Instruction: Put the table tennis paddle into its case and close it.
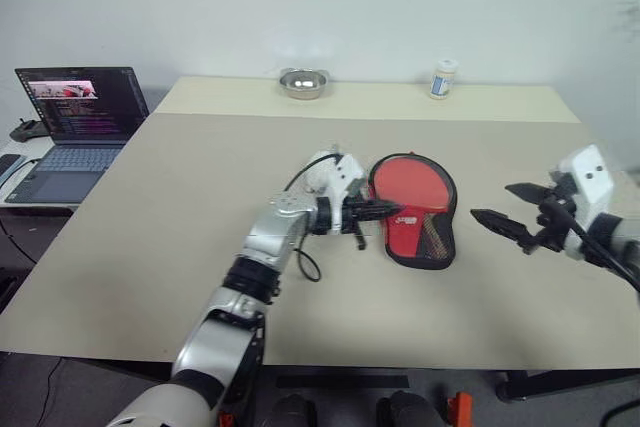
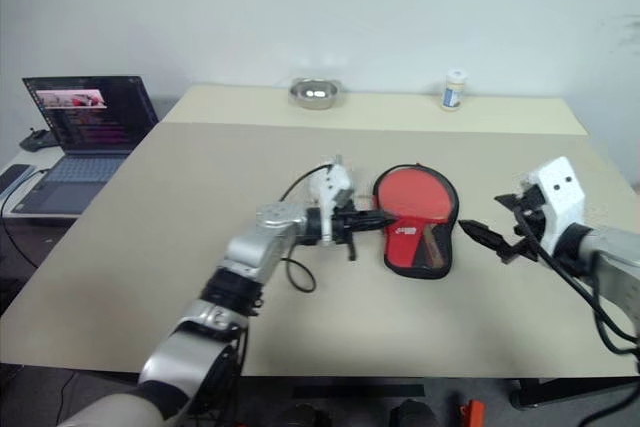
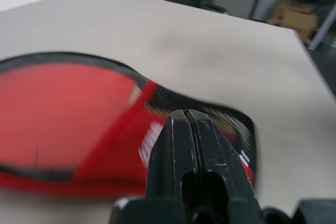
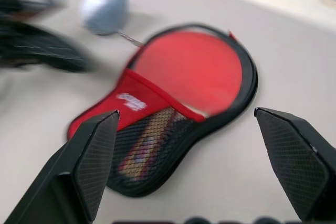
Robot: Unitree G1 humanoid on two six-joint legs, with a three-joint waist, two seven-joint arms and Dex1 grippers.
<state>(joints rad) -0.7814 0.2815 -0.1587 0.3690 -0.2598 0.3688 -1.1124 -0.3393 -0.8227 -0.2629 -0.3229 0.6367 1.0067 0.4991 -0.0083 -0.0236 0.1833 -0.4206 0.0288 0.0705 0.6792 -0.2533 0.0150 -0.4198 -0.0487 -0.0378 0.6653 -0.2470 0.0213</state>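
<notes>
The case (image 1: 420,237) lies flat at mid-table, red side with white logo and black mesh facing up. The table tennis paddle sits inside it: its red blade (image 1: 412,182) shows in the open far end, and its handle (image 4: 147,148) lies under the mesh. My left gripper (image 1: 395,210) is shut, pointing right, with its tips at the case's left rim; nothing shows between its fingers (image 3: 178,129). To the right of the case and clear of it, my right gripper (image 1: 492,202) hangs open above the table, pointing toward the case.
A metal bowl (image 1: 303,82) and a small white bottle (image 1: 443,78) stand at the table's far edge. An open laptop (image 1: 75,127) sits on a lower side table to the left.
</notes>
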